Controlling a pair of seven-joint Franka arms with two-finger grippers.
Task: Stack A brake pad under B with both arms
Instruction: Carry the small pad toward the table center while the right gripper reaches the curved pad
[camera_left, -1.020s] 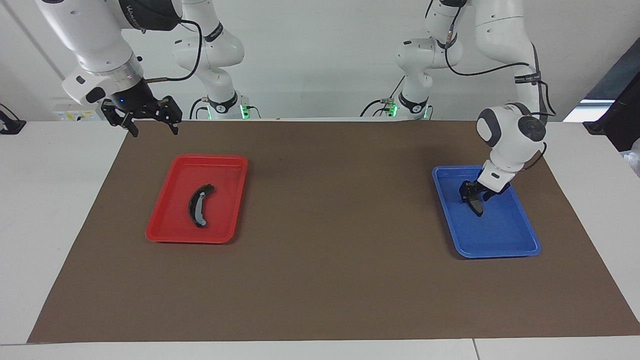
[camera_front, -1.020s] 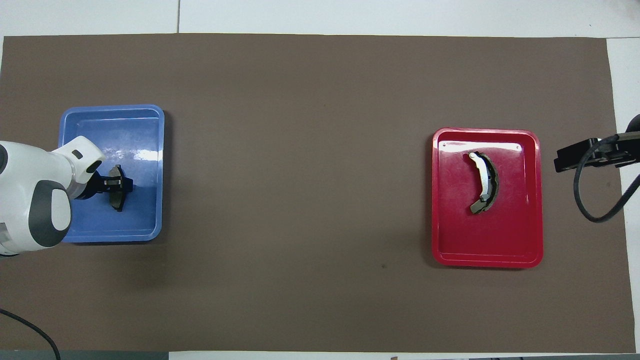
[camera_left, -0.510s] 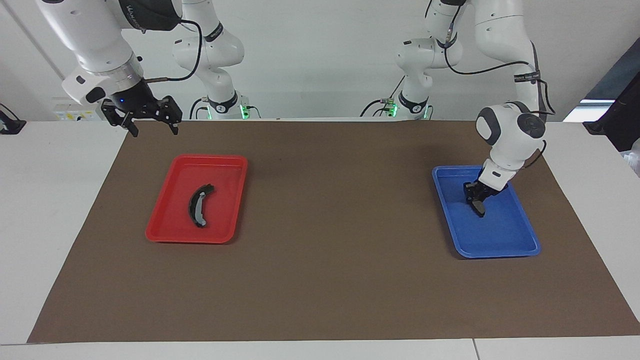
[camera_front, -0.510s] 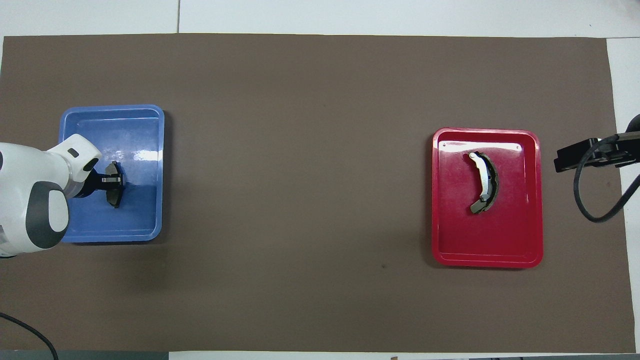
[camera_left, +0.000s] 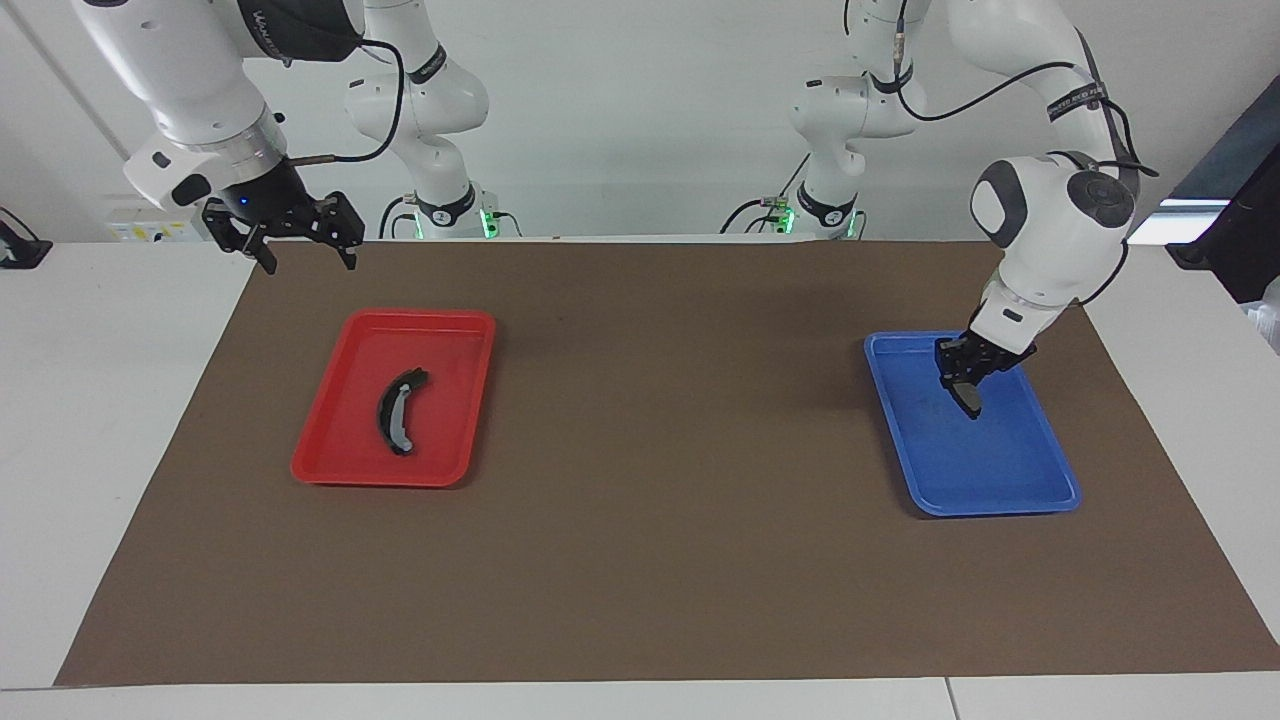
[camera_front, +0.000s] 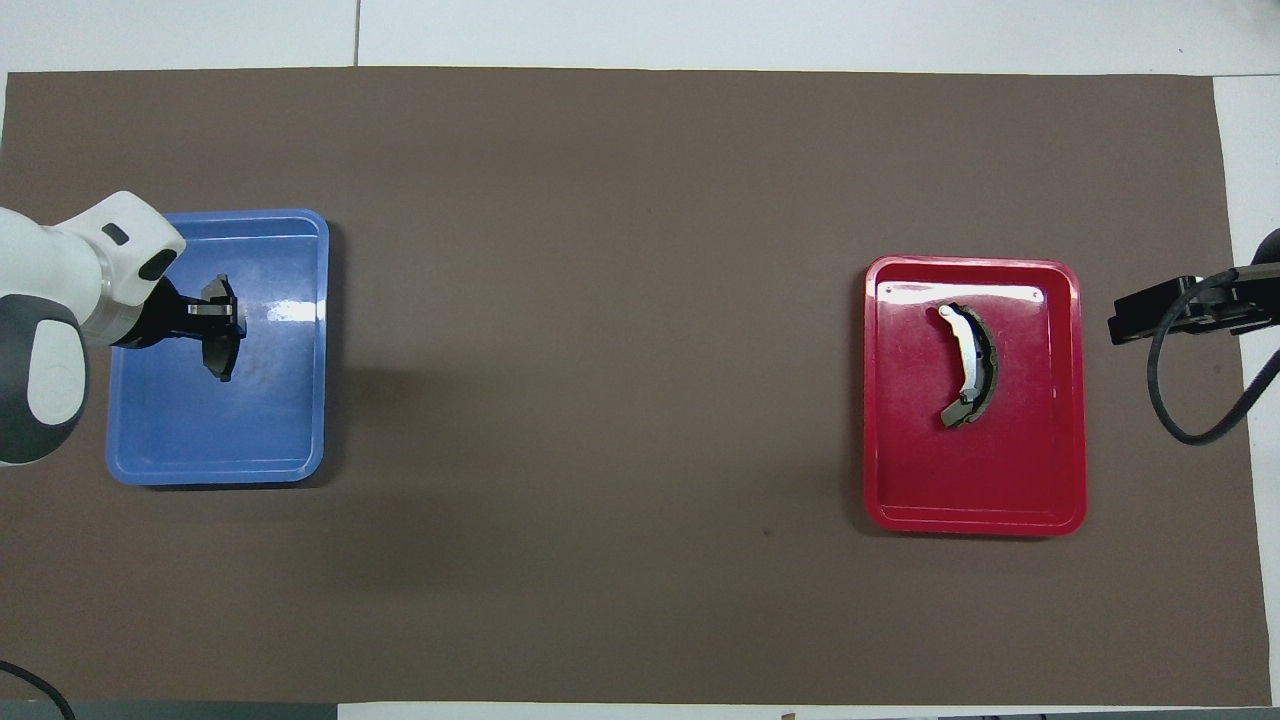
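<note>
Left tool (camera_left: 962, 378): pinching A brake pad (camera_left: 968, 399), raised over blue tray (camera_left: 1000, 480).
Right tool (camera_left: 296, 238): spread, waiting off red tray's (camera_left: 340, 465) outer side.
B (camera_left: 397, 410): in red tray.

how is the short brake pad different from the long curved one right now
The short brake pad is plain dark grey and nearly straight; the long pad is black, banana-curved, with a light strip. The short pad is gripped by the left hand over the blue tray, held level; the long pad lies flat, untouched, in the red tray. The right hand waits, open, off the red tray's outer side.
</note>
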